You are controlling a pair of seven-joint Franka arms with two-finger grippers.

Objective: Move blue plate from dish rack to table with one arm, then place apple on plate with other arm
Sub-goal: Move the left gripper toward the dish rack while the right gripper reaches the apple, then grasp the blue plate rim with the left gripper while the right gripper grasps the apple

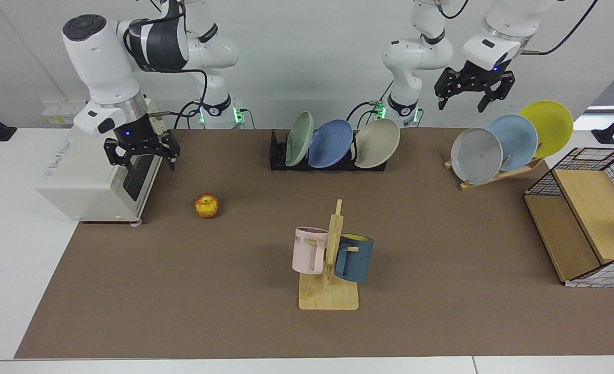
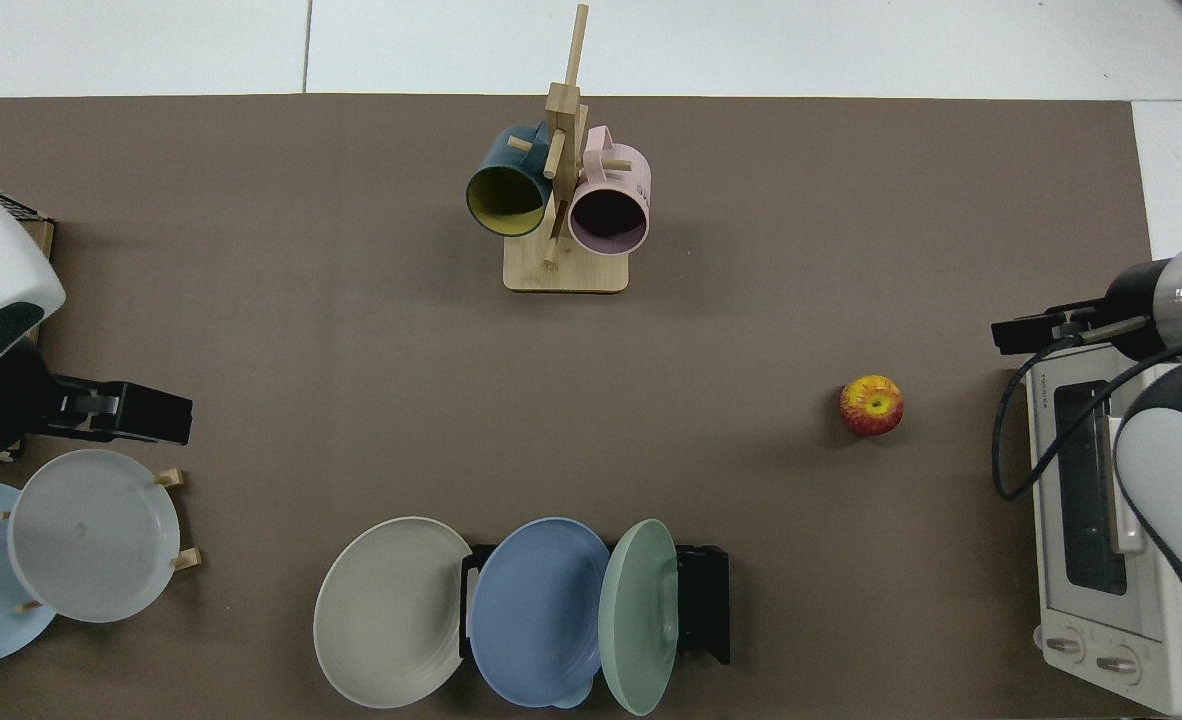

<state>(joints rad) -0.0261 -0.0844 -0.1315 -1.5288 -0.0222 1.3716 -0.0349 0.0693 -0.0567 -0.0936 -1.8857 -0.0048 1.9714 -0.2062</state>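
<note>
Nothing is gripped yet, so the step in hand is judged to be reaching for the blue plate (image 1: pixel 330 143), which leans in the middle slot of the dish rack (image 1: pixel 277 150), upper centre of the facing view, between a green plate (image 1: pixel 299 138) and a beige plate (image 1: pixel 377 143). A good grasp takes its top rim and lifts clear of both neighbours. The left gripper (image 1: pixel 469 96) hangs in the upper right, fingers spread, empty. The right gripper (image 1: pixel 143 158), at left by the toaster oven (image 1: pixel 78 171), is likewise spread and empty, near the apple (image 1: pixel 207 205) on the table (image 1: pixel 182 291)
</note>
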